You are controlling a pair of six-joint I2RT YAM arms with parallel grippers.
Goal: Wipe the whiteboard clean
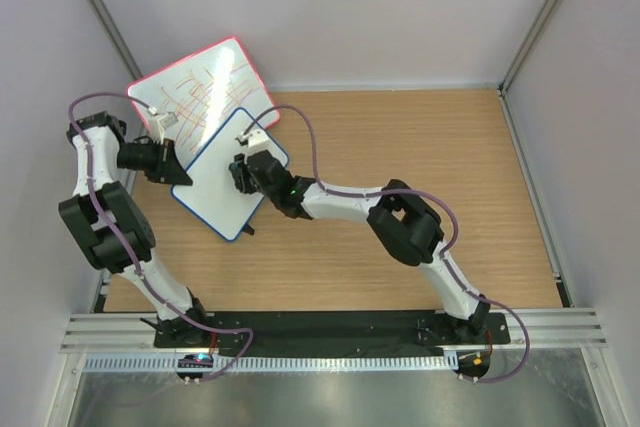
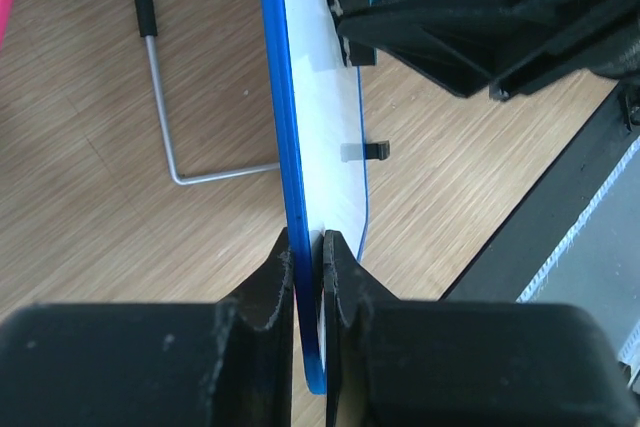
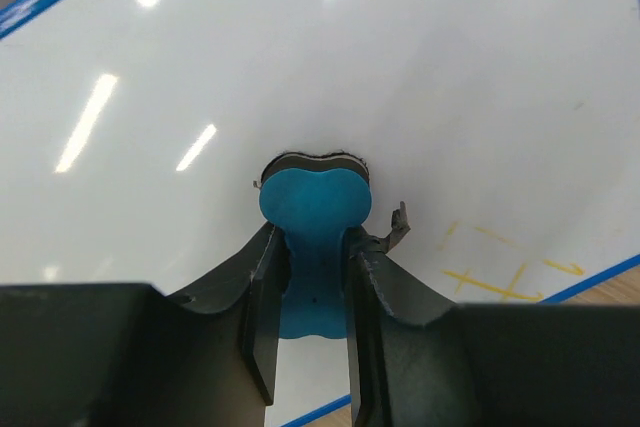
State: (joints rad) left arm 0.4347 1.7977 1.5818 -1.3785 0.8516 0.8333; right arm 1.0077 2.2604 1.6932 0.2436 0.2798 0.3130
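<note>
The blue-framed whiteboard (image 1: 225, 182) stands tilted on the wooden table. My left gripper (image 1: 180, 175) is shut on its left edge, and the left wrist view shows the blue frame (image 2: 285, 137) pinched between the jaws. My right gripper (image 1: 240, 175) is shut on a blue eraser (image 3: 312, 237) and presses its felt pad against the white surface (image 3: 300, 57). Yellow marker lines (image 3: 500, 272) remain on the board to the right of the eraser, near the frame. The rest of the surface looks clean.
A larger red-framed board (image 1: 200, 87) with coloured scribbles leans behind the whiteboard at the back left. A metal wire stand (image 2: 170, 117) lies on the table beside the whiteboard. Walls enclose the table on the left, back and right.
</note>
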